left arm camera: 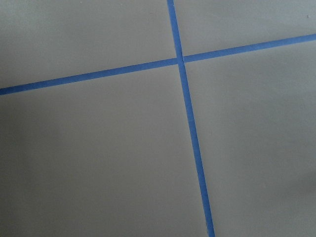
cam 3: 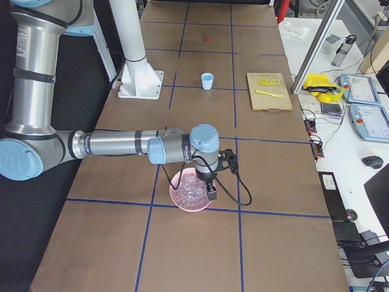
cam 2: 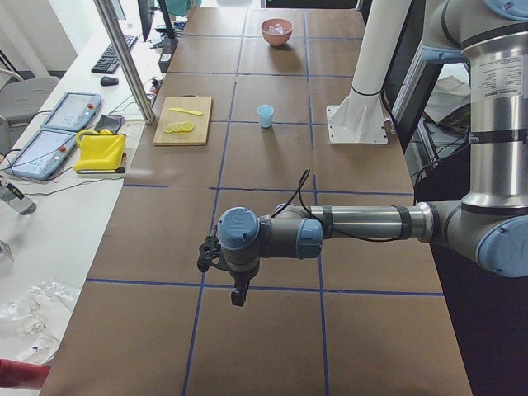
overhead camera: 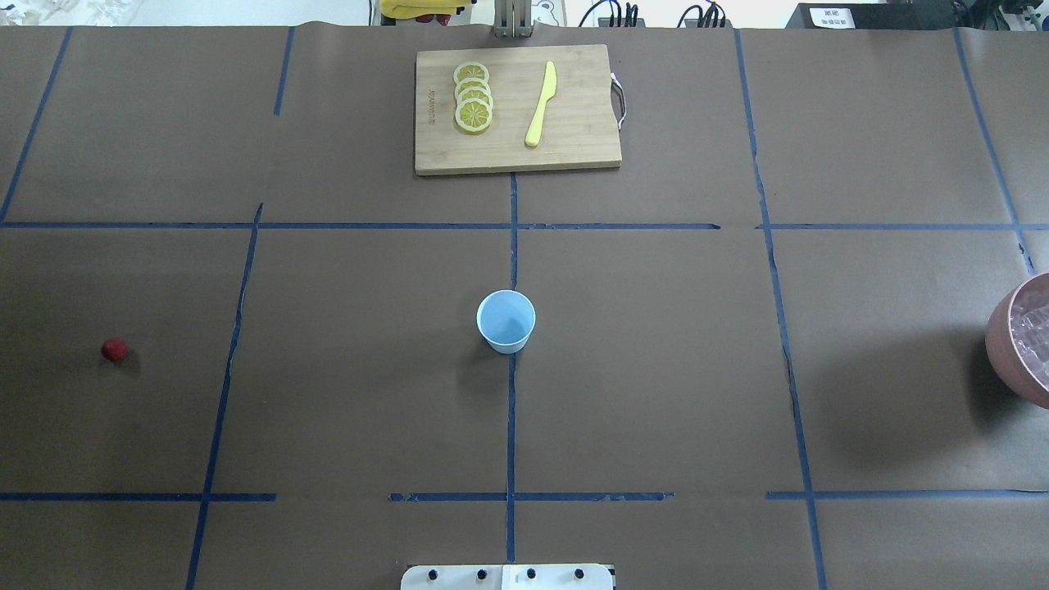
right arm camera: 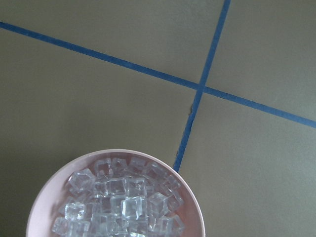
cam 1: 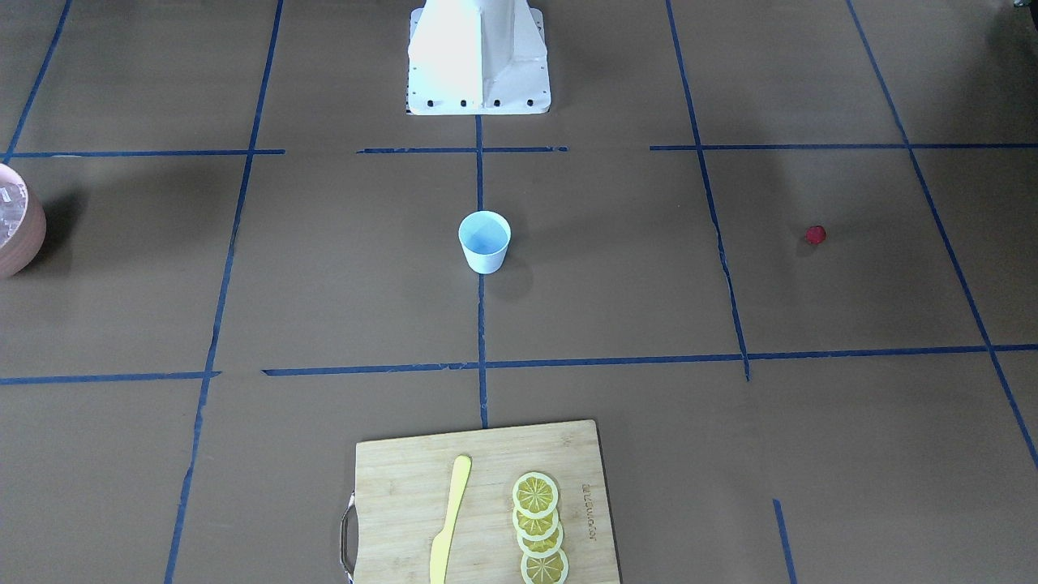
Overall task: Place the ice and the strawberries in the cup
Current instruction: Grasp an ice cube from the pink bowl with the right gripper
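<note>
Ice (right arm camera: 121, 202) sits in bowl (overhead camera: 1001, 340) below right gripper (cam 3: 211, 193).

The cup (overhead camera: 506, 321) stands centre, the strawberry (overhead camera: 114, 350) far left, the ice (right arm camera: 123, 205) in the bowl (overhead camera: 1001, 346) far right

Matt brown paper over the table (overhead camera: 656, 369), crossed with smooth blue tape (overhead camera: 510, 426). Pale grained wood for the cutting board (overhead camera: 574, 143), shiny metal for its handle (overhead camera: 624, 100); looks like smooth yellow plastic for the knife (overhead camera: 541, 105). Matt finish on the cup (overhead camera: 506, 321); clear glossy ice (right arm camera: 121, 202) in a smooth pink bowl (right arm camera: 49, 197)
</note>
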Available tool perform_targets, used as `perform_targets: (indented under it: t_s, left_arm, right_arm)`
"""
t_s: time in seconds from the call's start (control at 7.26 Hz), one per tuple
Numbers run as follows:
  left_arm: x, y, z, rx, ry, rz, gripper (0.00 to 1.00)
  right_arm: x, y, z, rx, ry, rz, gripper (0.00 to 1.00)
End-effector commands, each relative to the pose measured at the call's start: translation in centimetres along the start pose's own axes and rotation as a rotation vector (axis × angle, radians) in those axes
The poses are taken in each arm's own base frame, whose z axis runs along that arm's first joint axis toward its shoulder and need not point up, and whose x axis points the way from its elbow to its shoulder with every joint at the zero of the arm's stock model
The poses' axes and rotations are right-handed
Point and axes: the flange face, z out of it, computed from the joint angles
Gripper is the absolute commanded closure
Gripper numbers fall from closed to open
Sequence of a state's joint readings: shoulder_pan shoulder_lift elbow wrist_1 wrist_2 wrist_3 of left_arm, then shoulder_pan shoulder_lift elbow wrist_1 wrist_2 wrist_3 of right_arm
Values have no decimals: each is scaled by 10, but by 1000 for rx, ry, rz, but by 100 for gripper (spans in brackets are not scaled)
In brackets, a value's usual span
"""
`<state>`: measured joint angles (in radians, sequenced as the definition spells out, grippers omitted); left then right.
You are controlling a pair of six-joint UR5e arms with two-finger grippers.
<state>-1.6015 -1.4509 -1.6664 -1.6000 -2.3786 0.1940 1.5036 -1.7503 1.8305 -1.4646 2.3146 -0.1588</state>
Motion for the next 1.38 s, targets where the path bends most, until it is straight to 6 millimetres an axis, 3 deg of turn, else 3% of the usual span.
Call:
perform_targets:
  t_s: [0.0,0.28,0.69,1.24]
  left_arm:
    - [-1,1,1,-3,0,-4,0]
    - [-1,1,1,-4,-2,-4,0]
    - [-1,1,2,-4,-3,-2,0]
    - [-1,1,2,-5,-3,-3,0]
  right_arm:
    - [-36,-12,30,-14,-8,-123,1]
    - [-56,-5,61,-90,13,-162,1]
    - [-60,5,83,-144,14,-175,3]
    - [-57,5,103,-182,40,-171,15]
